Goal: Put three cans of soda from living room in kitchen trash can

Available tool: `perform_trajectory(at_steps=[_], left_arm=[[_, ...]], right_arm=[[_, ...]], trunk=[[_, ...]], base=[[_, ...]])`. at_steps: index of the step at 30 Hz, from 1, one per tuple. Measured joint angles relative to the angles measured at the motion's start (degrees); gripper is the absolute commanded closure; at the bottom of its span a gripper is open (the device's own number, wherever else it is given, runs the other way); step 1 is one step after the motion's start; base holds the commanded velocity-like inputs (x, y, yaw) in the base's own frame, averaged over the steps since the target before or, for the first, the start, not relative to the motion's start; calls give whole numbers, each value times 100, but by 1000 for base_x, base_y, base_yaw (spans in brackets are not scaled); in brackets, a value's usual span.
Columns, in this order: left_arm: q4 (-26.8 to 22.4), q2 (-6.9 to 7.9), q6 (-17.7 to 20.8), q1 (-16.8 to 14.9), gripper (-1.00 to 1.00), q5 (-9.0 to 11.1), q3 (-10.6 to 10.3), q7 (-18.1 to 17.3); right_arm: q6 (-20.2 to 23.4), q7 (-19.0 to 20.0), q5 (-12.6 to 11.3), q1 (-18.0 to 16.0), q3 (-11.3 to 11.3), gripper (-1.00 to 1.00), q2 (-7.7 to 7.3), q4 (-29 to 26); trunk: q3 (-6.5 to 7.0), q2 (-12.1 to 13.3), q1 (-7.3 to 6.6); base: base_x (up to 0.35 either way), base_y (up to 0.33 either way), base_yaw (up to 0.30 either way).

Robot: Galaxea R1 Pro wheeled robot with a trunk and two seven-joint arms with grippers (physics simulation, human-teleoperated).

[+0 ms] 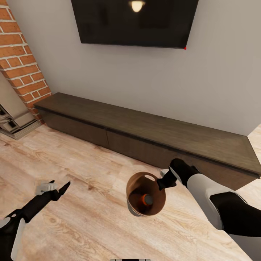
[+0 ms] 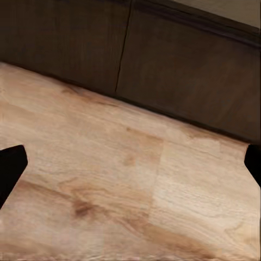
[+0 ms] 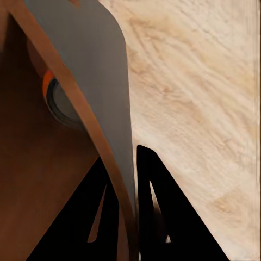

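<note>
Pale grey wall (image 1: 145, 79). Black wall-mounted TV (image 1: 134, 21) reflects ceiling lamp. Long low dark-wood cabinet (image 1: 145, 134) stands against wall on pale wood plank floor (image 1: 83, 217). Brick fireplace column (image 1: 20, 61) left of cabinet, beside its end.

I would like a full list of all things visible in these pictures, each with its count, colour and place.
trash can: one, brown inside, pale grey outside, held above the floor by its rim.
can of soda: one, orange with a silver end, lying inside the trash can.
TV cabinet: one, dark brown, long and low, against the wall.
television: one, black, on the wall above the cabinet.
brick fireplace: one, red-orange, at the far left.
floor: pale wood.
wall: light grey.
left gripper: one, black, open, holding nothing, above the floor.
right gripper: one, black, shut on the trash can's rim.
</note>
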Motion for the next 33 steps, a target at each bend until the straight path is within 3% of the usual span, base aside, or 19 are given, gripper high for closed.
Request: perform_trajectory(at_steps=[1,4,8,12,16,25,33], left_arm=[[284,-62,-438,143,-100,-8,5,126],[838,-129,-1144,307,-100,8,7,259],[1231,-166,-1616,400,-100,-3,-1,316],[1304,-177,-1712,456,-100,8,-8,318],[1282,-183,-1707,529,-100,25,-10,329],[1313,-184,-1732,557,-100,17,-10,358],[1294,-184,-1745,579,-100,23,-11,344]], right_arm=[[-27,-20,-29,75,-32,100,-45,-10],[-78,-50,-55,279,-62,100,-120,-116],[-342,-93,2,787,-50,100,-212,-775],[-364,-92,-163,1120,-80,100,-230,-1222],[-419,-205,-56,1241,-63,100,-187,-1356],[-458,-245,-111,1272,-87,100,-193,-1396],[-459,-271,-142,1274,-76,100,-168,-1401]], trunk=[[0,0,0],[0,0,0],[1,0,0],[1,0,0],[1,0,0],[1,0,0],[26,0,-1]], base=[[0,0,0],[-38,0,0],[-206,0,0],[-296,0,0],[-316,0,0],[-308,0,0],[-78,0,133]])
